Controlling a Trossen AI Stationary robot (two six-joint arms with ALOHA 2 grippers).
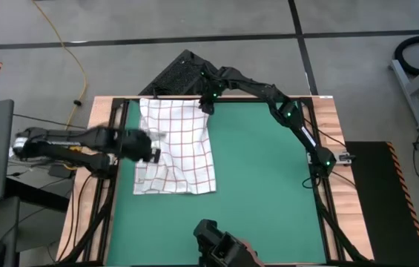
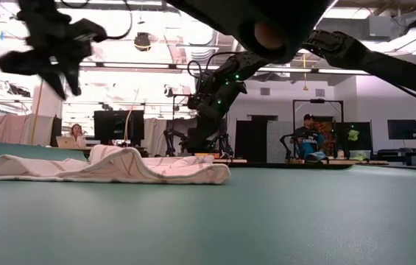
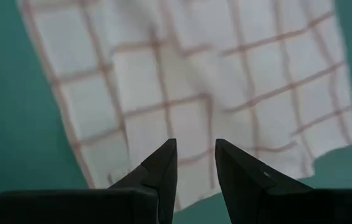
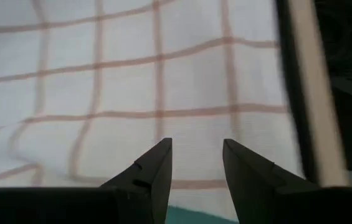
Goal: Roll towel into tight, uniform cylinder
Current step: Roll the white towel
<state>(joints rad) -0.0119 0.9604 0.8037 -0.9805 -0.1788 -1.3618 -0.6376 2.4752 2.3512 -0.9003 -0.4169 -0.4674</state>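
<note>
The white towel (image 1: 176, 148) with its grid of thin red lines lies spread on the far left part of the green mat (image 1: 268, 185). In the low view the towel (image 2: 119, 165) shows low wrinkles and a raised fold. My left gripper (image 1: 155, 153) is open and hangs over the towel's left edge (image 3: 195, 155). It is well above the cloth in the low view (image 2: 60, 70). My right gripper (image 1: 208, 106) is open over the towel's far right corner (image 4: 197, 155). The towel fills most of both wrist views (image 3: 194, 81) (image 4: 132, 81).
The mat's far edge, with a dark rail and a pale wooden strip (image 4: 306, 93), runs right beside the right gripper. A dark device (image 1: 220, 245) stands at the table's near edge. The mat is bare green to the right of the towel. People sit in the room behind (image 2: 309, 140).
</note>
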